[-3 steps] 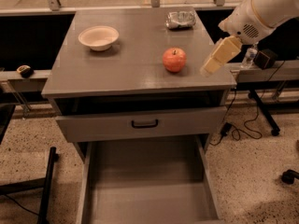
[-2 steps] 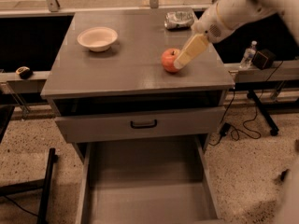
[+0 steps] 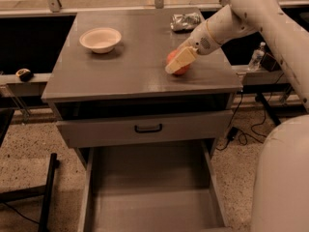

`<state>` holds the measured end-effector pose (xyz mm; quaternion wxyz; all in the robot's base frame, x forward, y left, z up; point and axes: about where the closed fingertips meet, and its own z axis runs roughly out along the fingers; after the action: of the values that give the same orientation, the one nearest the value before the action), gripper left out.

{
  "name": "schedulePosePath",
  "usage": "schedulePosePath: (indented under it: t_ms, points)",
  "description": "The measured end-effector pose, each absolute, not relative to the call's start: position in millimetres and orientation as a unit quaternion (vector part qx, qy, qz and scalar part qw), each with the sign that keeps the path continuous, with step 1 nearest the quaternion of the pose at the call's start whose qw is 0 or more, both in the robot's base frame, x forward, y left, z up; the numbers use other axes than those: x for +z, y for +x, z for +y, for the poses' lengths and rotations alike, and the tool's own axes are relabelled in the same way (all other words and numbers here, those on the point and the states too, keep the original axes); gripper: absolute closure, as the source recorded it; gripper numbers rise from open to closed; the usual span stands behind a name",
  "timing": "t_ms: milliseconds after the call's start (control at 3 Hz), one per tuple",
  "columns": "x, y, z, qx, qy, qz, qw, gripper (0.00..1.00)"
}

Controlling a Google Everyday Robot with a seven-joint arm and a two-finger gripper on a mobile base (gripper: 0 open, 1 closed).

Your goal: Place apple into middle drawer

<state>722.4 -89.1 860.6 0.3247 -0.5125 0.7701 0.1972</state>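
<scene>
- A grey cabinet (image 3: 130, 66) is seen from above and in front, with a flat top and drawers below it.
- The apple (image 3: 180, 72), round and red-orange, sits on the cabinet top. It is right of centre and nearer the front edge than the back.
- The robot's cream-coloured gripper (image 3: 177, 62) reaches in from the upper right on a white arm (image 3: 227, 23). It lies across the apple, touching it or very nearly so, and hides much of it.
- It cannot be told from this view whether the gripper is open or has closed on the apple.
- The apple appears to rest on the surface rather than hang in the air. The task therefore seems to be at the grasping step, with the lift, the carry and the release all left to do.
- The middle drawer (image 3: 152, 197) stands wide open at the bottom of the view. Its flat floor is bare, with thin walls at left and right, so it looks ready to receive the apple.
- Between the cabinet top and that open drawer is a drawer front with a small black handle (image 3: 148, 128).
- The likely path runs forward over the front edge, clear of the handled drawer front, then down between the side walls.
- A white bowl (image 3: 100, 38) sits well apart to the left.
- A silver can (image 3: 186, 21) lies at the back right, close under the arm.
</scene>
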Motion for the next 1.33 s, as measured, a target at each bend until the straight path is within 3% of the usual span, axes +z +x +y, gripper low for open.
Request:
schedulePosePath:
  t_ms: [333, 1000, 1333]
  points:
    - [863.3, 713.2, -81.3, 0.206, -0.526, 0.754, 0.334, 0.53]
    - [916.6, 634.1, -92.3, 0.214, -0.565, 0.667, 0.437, 0.98]
    - [883.5, 559.8, -98.2, 0.221, -0.581, 0.655, 0.429, 1.00]
